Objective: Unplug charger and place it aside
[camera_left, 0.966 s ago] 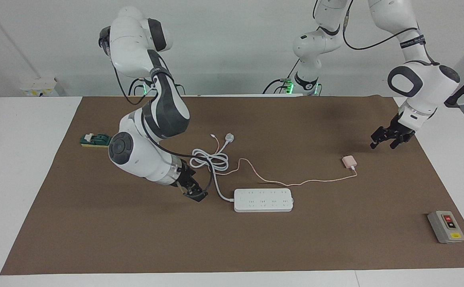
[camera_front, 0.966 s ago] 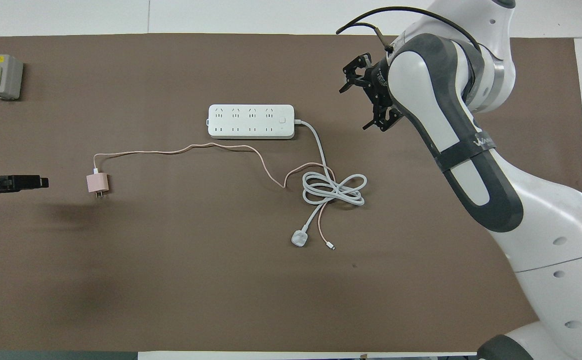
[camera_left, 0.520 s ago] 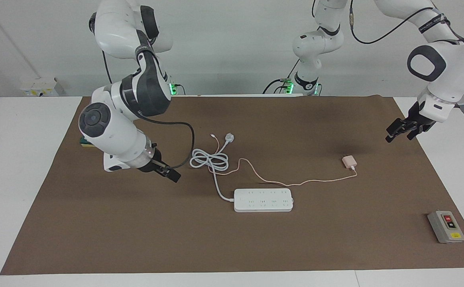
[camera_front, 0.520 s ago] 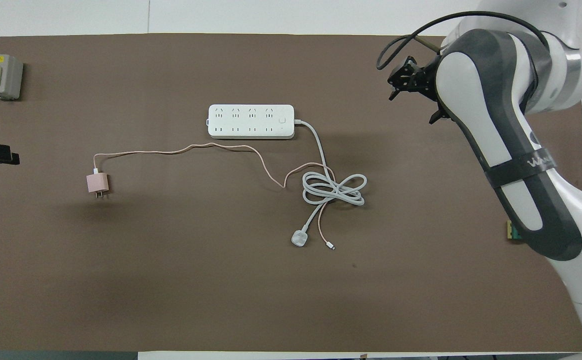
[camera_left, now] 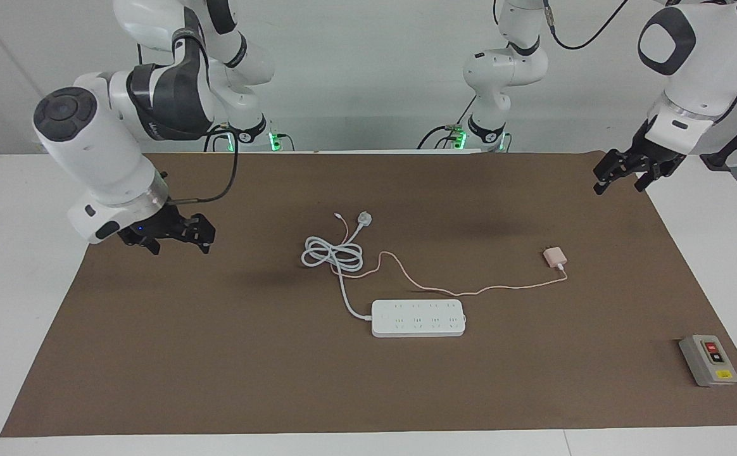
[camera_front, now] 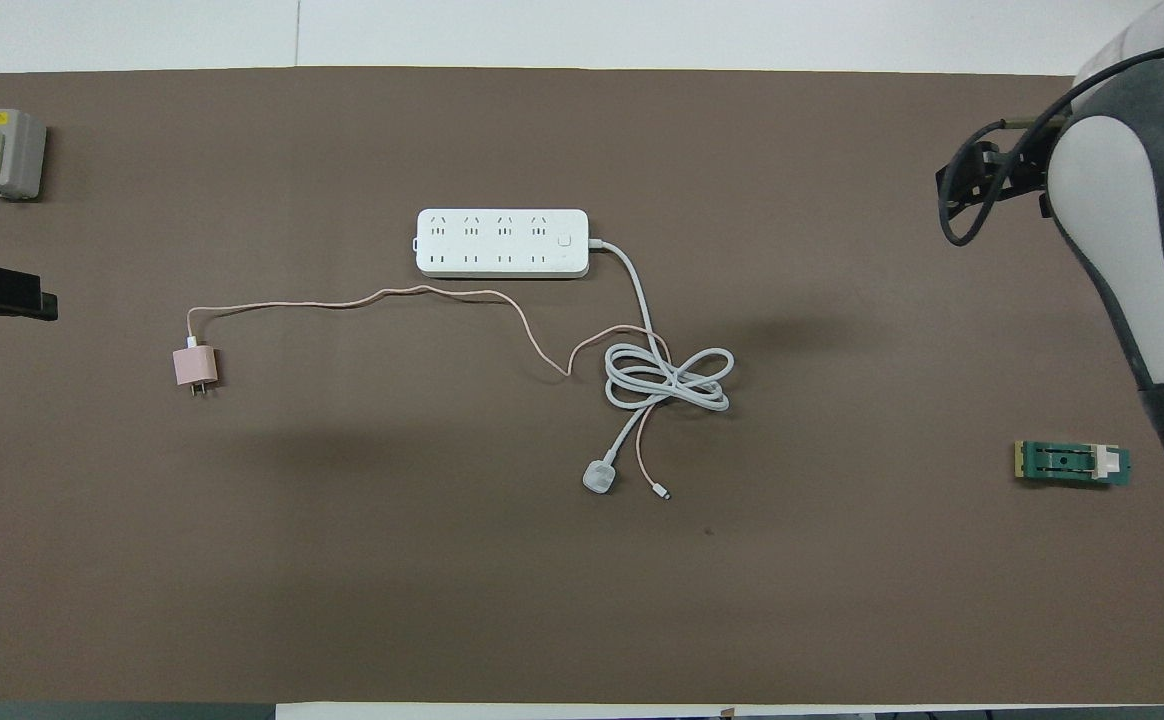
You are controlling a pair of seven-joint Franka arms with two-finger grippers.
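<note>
Although the task names an unplugging, the charger (camera_left: 554, 256) is already lying free on the brown mat (camera_left: 216, 380), clear of every socket, with its prongs showing bare in the overhead view and pointing toward the robots. It is sitting toward the left arm's end of the worktop (camera_left: 20, 253), a little nearer to the robots than the power strip (camera_left: 418, 317) and well apart from it. Its thin pink cable (camera_left: 470, 292) is trailing across the mat toward the middle, passing just beside the strip without entering it, and is ending in a loose tangle with the strip's own white cord (camera_left: 333, 254), whose round plug (camera_left: 364, 219) is lying beside the cable's small end connector.

Nothing is gripping the charger. The left tool (camera_left: 622, 173) is hanging in the air over the middle of the mat's edge at the left arm's end, with its fingers standing wide and empty. The right tool (camera_left: 172, 235) is hanging over the mat's edge at the right arm's end, also carrying nothing, and its fingers are looking spread apart.

Judging from how things are lying, both the unplugging and the setting aside are looking done, and both arms are still moving away from the work. A grey switch box (camera_left: 708, 359) is sitting at the mat's corner farthest from the robots, and a small green board (camera_front: 1072, 463) is resting near the right arm's end
</note>
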